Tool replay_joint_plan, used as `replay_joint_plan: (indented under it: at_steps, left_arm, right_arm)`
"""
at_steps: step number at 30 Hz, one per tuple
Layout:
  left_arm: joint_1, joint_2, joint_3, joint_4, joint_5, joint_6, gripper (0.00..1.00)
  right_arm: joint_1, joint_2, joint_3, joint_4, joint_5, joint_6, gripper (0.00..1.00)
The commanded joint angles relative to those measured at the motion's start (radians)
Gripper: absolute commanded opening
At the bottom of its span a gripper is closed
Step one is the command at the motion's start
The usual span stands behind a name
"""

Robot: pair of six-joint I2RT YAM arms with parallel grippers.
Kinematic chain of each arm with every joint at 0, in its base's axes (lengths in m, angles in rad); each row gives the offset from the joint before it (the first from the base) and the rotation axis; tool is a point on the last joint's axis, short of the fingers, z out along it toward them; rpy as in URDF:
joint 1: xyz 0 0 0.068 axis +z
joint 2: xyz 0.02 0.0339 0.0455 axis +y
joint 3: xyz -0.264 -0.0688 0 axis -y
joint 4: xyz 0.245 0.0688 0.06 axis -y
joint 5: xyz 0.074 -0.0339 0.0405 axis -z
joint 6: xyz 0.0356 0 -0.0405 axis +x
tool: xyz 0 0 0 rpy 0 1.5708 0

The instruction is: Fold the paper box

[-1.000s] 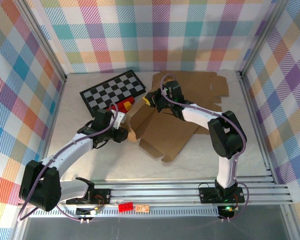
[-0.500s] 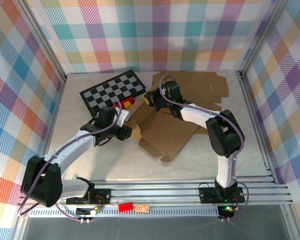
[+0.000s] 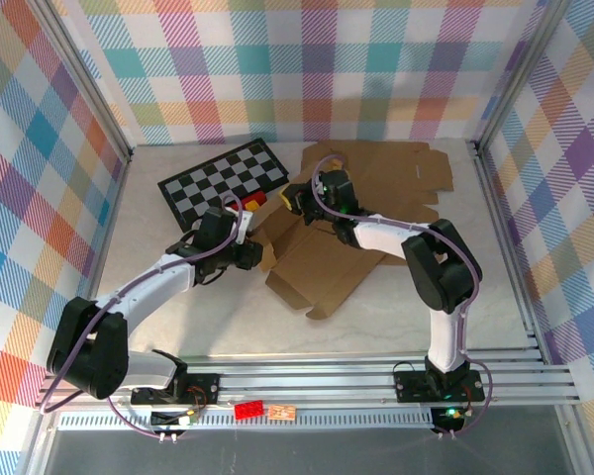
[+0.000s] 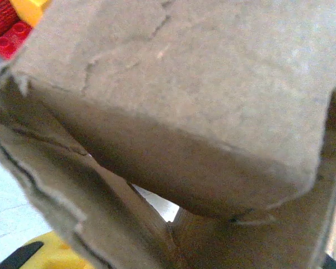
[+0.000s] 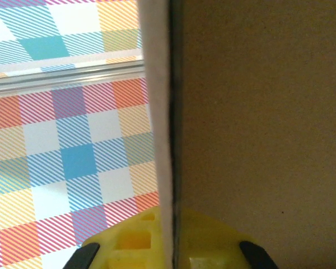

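The paper box (image 3: 327,259) is a flat brown cardboard blank lying mid-table, with some flaps raised. My left gripper (image 3: 250,251) is at its left edge. In the left wrist view bent box flaps (image 4: 173,95) press close over the camera, and one yellow finger (image 4: 42,255) shows at the bottom left; the grip itself is hidden. My right gripper (image 3: 299,198) holds the box's far left flap. In the right wrist view that flap (image 5: 257,123) stands edge-on between the yellow fingers (image 5: 129,246).
A second flat cardboard blank (image 3: 401,166) lies at the back right. A black-and-white chessboard (image 3: 223,180) sits at the back left, with red and yellow toy bricks (image 3: 252,202) beside it. Checked walls close in the table on three sides.
The box has slid toward the front left and its near corner has swung round. My left gripper has moved back and right against the box edge; the right gripper has shifted slightly left.
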Motion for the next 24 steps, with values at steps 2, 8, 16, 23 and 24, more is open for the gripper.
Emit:
replay_joint_plan:
  at_steps: [2,8,16,23,24]
  left_arm:
    - [-0.006,-0.005,-0.019,0.1,-0.095,-0.1,0.37]
    - [-0.006,0.025,-0.018,0.12,-0.125,-0.137,0.37]
    - [-0.011,0.057,-0.026,0.134,-0.186,-0.192,0.37]
    - [-0.024,0.084,-0.057,0.179,-0.248,-0.264,0.36]
    - [-0.029,0.088,-0.061,0.187,-0.262,-0.27,0.36]
  right_arm:
    - [0.047,-0.022,-0.053,0.135,0.103,0.051,0.0]
    - [0.09,-0.014,-0.124,0.251,0.201,0.055,0.0]
    - [0.125,-0.011,-0.205,0.347,0.292,0.053,0.0]
    - [0.131,-0.005,-0.185,0.322,0.299,0.074,0.0]
    - [0.131,-0.005,-0.182,0.315,0.299,0.08,0.0]
